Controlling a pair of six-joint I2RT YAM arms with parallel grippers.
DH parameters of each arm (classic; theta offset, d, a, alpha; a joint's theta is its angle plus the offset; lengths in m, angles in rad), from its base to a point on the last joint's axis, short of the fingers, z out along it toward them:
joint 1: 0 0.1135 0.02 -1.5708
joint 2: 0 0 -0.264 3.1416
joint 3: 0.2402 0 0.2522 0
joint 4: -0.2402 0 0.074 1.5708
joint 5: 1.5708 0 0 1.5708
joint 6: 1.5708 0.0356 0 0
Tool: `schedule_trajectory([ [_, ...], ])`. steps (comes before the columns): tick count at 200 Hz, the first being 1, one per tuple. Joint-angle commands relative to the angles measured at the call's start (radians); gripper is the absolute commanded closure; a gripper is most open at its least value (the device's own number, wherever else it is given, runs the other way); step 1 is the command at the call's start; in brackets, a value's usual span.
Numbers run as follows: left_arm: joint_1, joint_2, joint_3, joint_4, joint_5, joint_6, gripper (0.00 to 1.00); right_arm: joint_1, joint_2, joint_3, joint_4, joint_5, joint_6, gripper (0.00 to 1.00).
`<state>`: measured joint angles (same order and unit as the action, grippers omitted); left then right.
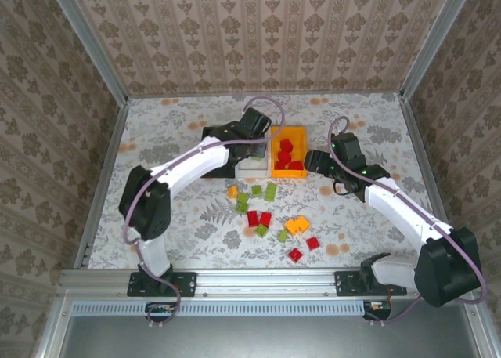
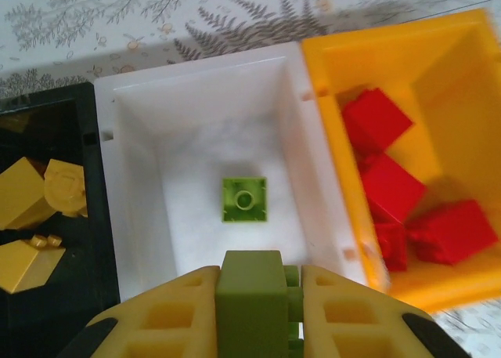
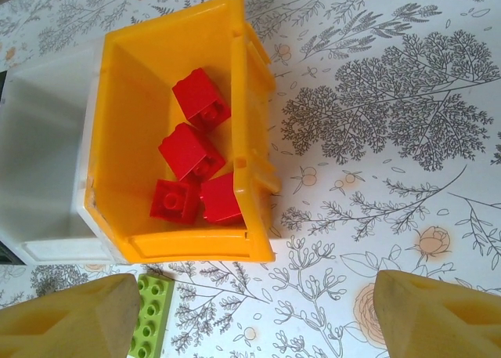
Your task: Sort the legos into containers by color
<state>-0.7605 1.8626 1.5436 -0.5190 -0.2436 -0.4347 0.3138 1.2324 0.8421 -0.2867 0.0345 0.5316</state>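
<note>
My left gripper [image 2: 264, 286] is shut on a light green lego [image 2: 249, 315] and hangs over the white container [image 2: 196, 80], where one green lego [image 2: 244, 199] lies. To its left, the black container [image 2: 55, 111] holds yellow legos [image 2: 31, 193]. The orange container [image 2: 329, 52] on its right holds red legos [image 2: 389, 187]. From above, the left gripper [image 1: 254, 135] sits over the row of containers. My right gripper [image 3: 254, 319] is open and holds nothing, just right of the orange container [image 3: 252, 139], above bare table. A long green lego [image 3: 153, 315] lies by its left finger.
Loose legos lie scattered on the floral table in front of the containers: green ones [image 1: 270, 191], red ones [image 1: 258, 218] and an orange-yellow pair [image 1: 296, 225]. Patterned walls with metal posts close in the table on three sides.
</note>
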Motion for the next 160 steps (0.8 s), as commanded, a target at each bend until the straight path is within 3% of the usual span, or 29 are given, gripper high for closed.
schedule_trajectory([
  [1,0.01,0.069,0.074,-0.031,-0.005,0.047,0.83,-0.005,0.012,-0.001,0.018,-0.023,0.019,0.21],
  [33,0.023,0.121,0.129,-0.053,-0.004,0.053,0.72,-0.003,0.003,-0.009,0.015,-0.043,0.025,0.2],
  [85,0.013,0.0,0.066,-0.01,0.029,0.032,0.3,0.042,-0.043,-0.037,-0.015,-0.098,0.024,0.17],
  [120,-0.034,-0.191,-0.067,0.039,0.055,0.016,0.01,0.177,-0.072,-0.061,-0.055,-0.15,-0.041,0.18],
  [160,-0.089,-0.438,-0.301,0.083,0.005,-0.031,0.0,0.375,-0.045,-0.066,-0.112,-0.166,-0.112,0.17],
])
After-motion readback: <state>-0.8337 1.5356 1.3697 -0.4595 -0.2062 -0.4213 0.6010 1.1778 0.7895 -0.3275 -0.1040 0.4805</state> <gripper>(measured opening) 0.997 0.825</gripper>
